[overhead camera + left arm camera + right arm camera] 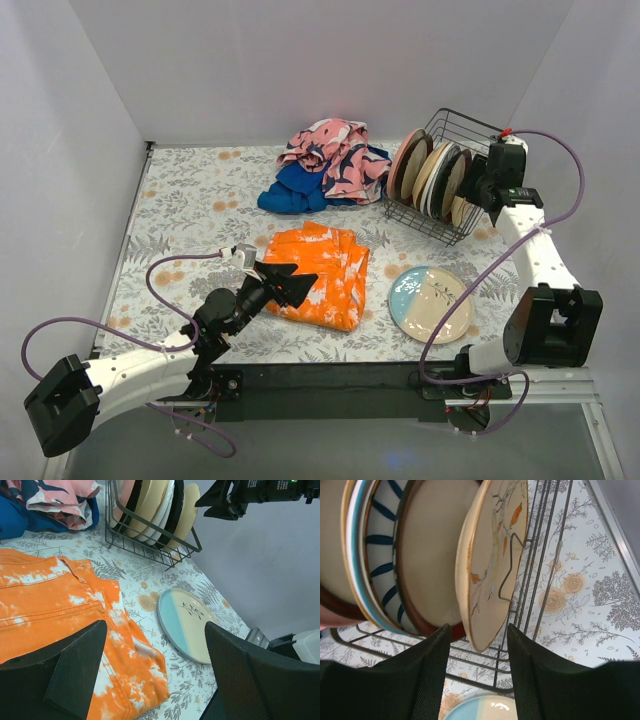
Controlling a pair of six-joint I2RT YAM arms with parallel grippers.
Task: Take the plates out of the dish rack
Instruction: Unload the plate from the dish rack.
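Observation:
The dish rack (462,122), a dark wire basket, stands at the far right with several plates (432,172) upright in it. In the right wrist view the nearest is a tan leafy plate (492,555), with a brown-rimmed cream plate (432,555) and a blue-striped one (382,555) behind it. My right gripper (479,630) is open; its fingers straddle the tan plate's lower rim with a gap on each side. A blue-cream plate (430,303) lies flat on the table in front of the rack. My left gripper (300,285) hovers open and empty over the orange cloth.
An orange tie-dye cloth (320,272) lies folded at mid table, its edge close to the flat plate (187,625). A heap of pink and blue cloths (325,165) sits just left of the rack (150,550). White walls enclose the table on three sides.

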